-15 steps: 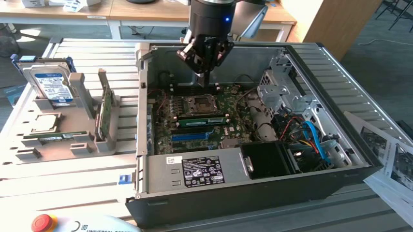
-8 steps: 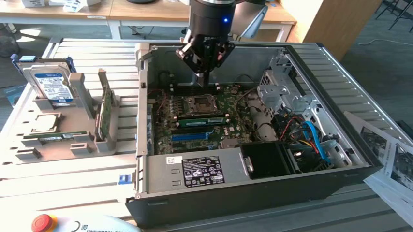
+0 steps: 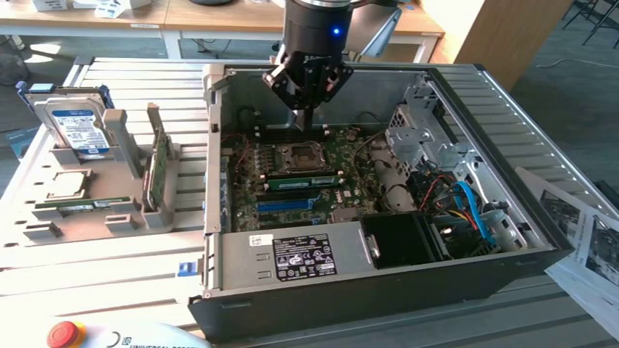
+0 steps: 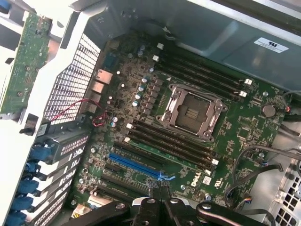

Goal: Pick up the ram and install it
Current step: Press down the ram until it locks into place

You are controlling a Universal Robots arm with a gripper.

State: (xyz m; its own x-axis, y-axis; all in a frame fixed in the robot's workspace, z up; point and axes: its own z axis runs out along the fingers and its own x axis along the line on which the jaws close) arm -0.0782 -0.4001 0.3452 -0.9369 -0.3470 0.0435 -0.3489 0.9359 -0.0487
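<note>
Looking at the open computer case first, I see its side panel off and its metal walls rising around the motherboard, so room to move is straight up through the open top. My arm hangs above the far end of the case. A white label on the power supply carries small print I cannot read; "DELL" is printed on the board in the wrist view, beside the blue slot. A tray just beside the case on the exterior view's left holds a hard drive and a green card on edge. One ram lies seated by the CPU socket. My gripper is closed, holding nothing that I can make out.
</note>
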